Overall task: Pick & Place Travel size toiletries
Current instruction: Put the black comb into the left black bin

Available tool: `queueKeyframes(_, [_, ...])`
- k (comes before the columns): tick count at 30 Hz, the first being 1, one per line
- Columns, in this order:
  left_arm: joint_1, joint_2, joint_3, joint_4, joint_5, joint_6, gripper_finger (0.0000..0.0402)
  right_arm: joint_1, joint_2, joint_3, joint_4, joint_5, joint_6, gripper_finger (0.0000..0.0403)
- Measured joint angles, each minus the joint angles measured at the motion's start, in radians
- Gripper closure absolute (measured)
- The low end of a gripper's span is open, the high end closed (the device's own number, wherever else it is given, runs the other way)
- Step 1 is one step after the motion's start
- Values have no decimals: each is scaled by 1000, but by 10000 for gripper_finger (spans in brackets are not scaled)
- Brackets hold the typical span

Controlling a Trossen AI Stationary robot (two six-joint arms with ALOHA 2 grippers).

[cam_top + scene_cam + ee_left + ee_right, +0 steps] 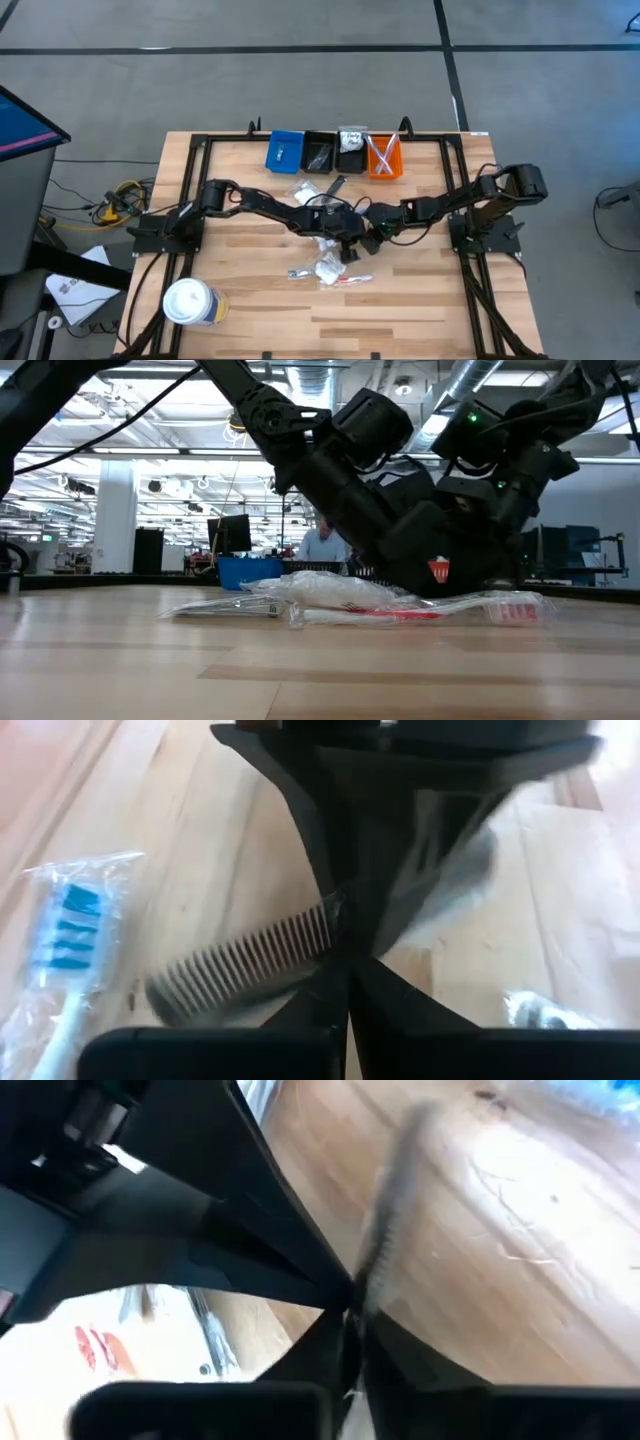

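Note:
My left gripper (347, 965) and my right gripper (350, 1318) meet over the table's middle (356, 240), both shut on one thin black comb (240, 965). In the right wrist view the comb (392, 1210) shows blurred, running away from the fingers. A blue-bristled toothbrush in a clear sachet (60, 955) lies on the wood beside it. More sachets lie in a pile (328, 268) nearer the front edge, one holding a red stick (400, 613). Other sachets (310, 192) lie just behind the arms. My left gripper pinches the comb at one end (325, 925) between its two fingers, slanting down from the table's left; the teeth stick out sideways from the fingers. My right gripper pinches the same end of the comb (362, 1285) between its two fingers, slanting down from the table's right, tip to tip with the left fingers.
Four small bins stand in a row at the far edge: blue (285, 152), two black ones (320, 152) (351, 150), and orange (384, 157). A white tub with a yellow label (190, 302) lies at the near left. A person shows far behind the table (322, 543).

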Motion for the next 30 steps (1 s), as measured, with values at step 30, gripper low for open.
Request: queueKeyframes(30, [-77, -432, -267, -363, -451, -140, 400, -482, -83, 904, -824, -67, -714, 401])
